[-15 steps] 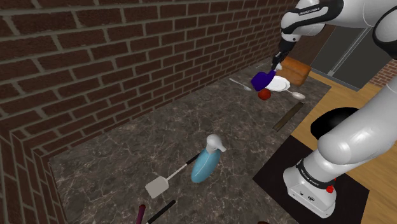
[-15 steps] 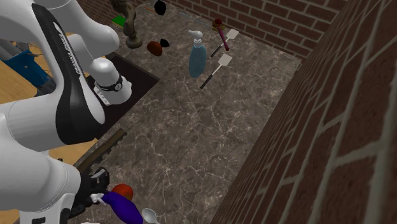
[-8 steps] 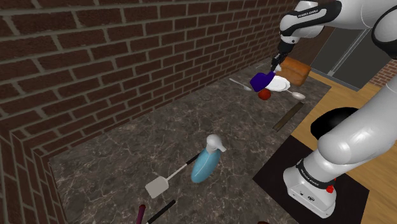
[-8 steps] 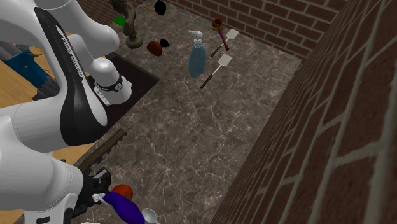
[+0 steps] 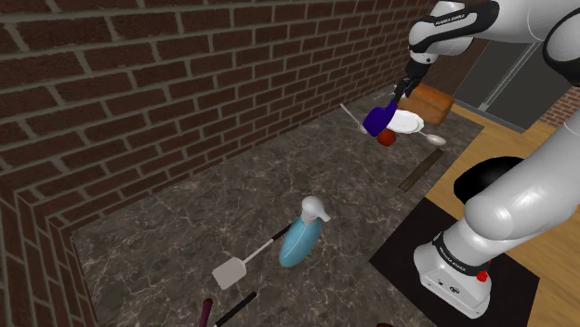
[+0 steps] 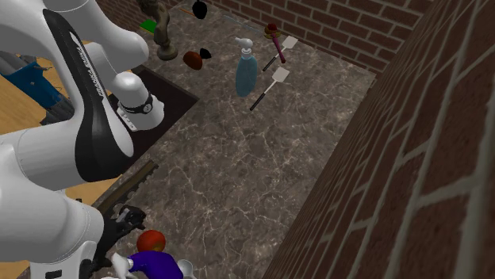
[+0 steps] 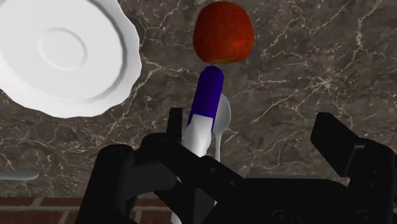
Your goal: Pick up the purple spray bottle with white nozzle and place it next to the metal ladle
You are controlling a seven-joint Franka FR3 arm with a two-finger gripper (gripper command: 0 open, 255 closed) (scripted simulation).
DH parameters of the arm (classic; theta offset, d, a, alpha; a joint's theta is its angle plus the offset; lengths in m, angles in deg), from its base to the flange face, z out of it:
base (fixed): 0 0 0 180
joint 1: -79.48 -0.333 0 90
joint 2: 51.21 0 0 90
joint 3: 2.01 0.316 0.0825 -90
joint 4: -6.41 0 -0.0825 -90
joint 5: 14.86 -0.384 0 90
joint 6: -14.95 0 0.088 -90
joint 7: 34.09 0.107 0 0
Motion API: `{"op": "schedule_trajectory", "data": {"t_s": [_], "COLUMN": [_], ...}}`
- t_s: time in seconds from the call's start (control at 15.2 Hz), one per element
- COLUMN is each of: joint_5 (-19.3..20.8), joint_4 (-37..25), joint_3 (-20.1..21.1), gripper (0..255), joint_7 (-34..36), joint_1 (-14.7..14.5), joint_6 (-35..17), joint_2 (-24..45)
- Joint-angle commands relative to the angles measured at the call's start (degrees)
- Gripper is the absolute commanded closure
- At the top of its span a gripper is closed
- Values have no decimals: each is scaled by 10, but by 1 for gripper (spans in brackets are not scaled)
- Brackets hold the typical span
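The purple spray bottle (image 5: 378,118) with its white nozzle (image 7: 200,135) lies at the far end of the marble counter, its purple body (image 7: 208,95) pointing at a red round thing (image 7: 224,33). It rests over the bowl of the metal ladle (image 7: 223,118), and the ladle's handle (image 5: 350,116) sticks out toward the brick wall. My gripper (image 7: 251,127) hangs just above the nozzle with its fingers open; the bottle is free of them, nearer one finger (image 7: 175,124). In the second exterior view the gripper (image 6: 127,215) stands above the bottle (image 6: 156,265).
A white plate (image 5: 408,122) lies beside the bottle and a brown box (image 5: 433,102) sits behind it. A pale blue pump bottle (image 5: 299,237), a spatula (image 5: 232,269) and dark-handled utensils lie mid-counter. The brick wall (image 5: 186,84) bounds the far side.
My fingers have opened and let go of the purple bottle. It has dropped and tipped flatter beside the red thing, and the ladle's handle has swung upward.
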Motion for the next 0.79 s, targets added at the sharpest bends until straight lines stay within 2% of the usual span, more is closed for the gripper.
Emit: {"op": "schedule_trajectory", "data": {"t_s": [0.0, 0.2, 0.73], "joint_5": [2, 6, 6], "joint_4": [-12, -49, -49], "joint_3": [0, 0, 0], "gripper": [0, 0, 0], "joint_7": [1, 4, 4], "joint_1": [0, -1, -1], "joint_6": [18, 69, 69], "joint_2": [-7, -21, -21]}}
